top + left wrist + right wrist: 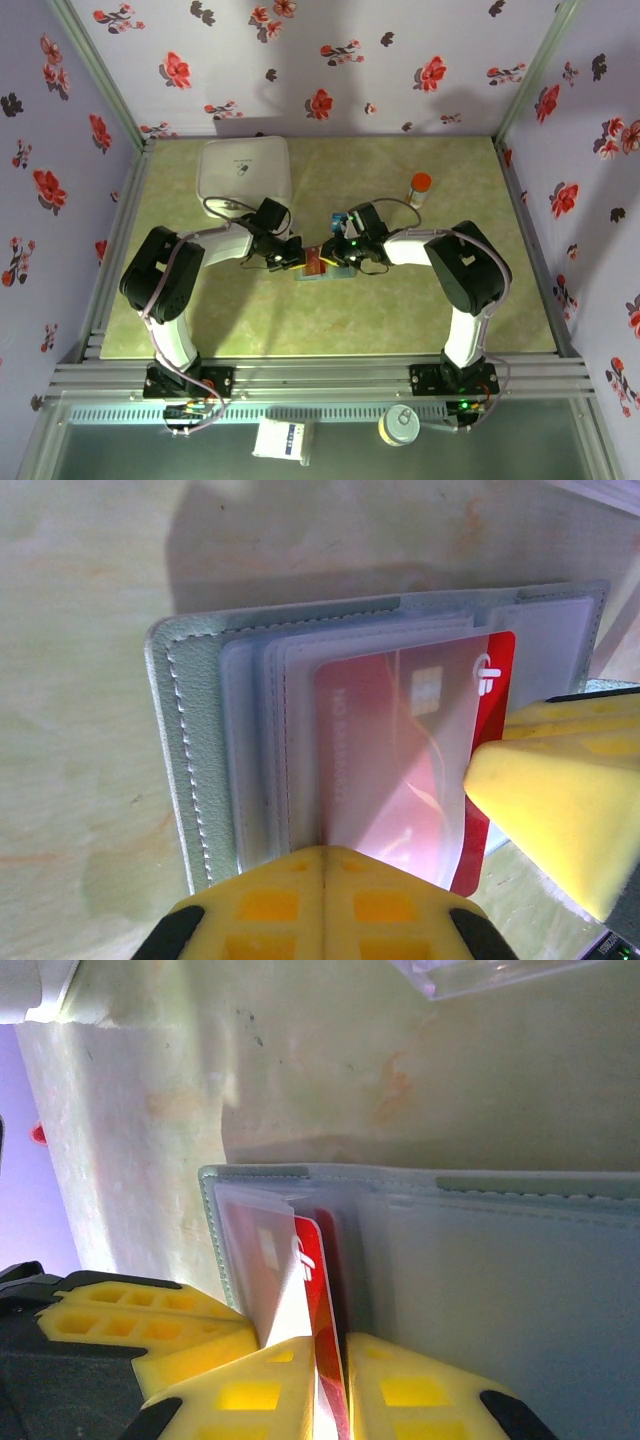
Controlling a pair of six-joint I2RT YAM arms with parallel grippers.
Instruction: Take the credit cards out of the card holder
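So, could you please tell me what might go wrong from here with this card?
The right hand is about to pinch the red card only at its edge, so it could slip off mid-pull. The left hand clamps the card holder by its edge too; a sticky sleeve might drag the holder loose.

Left arm (165, 280): rising from its base, elbow folding outward, forearm reaching right toward mid-table.
Right arm (470, 270): mirroring it, elbow folding outward, forearm reaching left.
Left gripper (322, 855): pressing its yellow fingers flat together on a sleeve edge of the holder (190, 780).
Right gripper (330, 1345): fingers still part open around the red card's edge.
Spacing: the grippers are facing each other, fingertips just beside one another.
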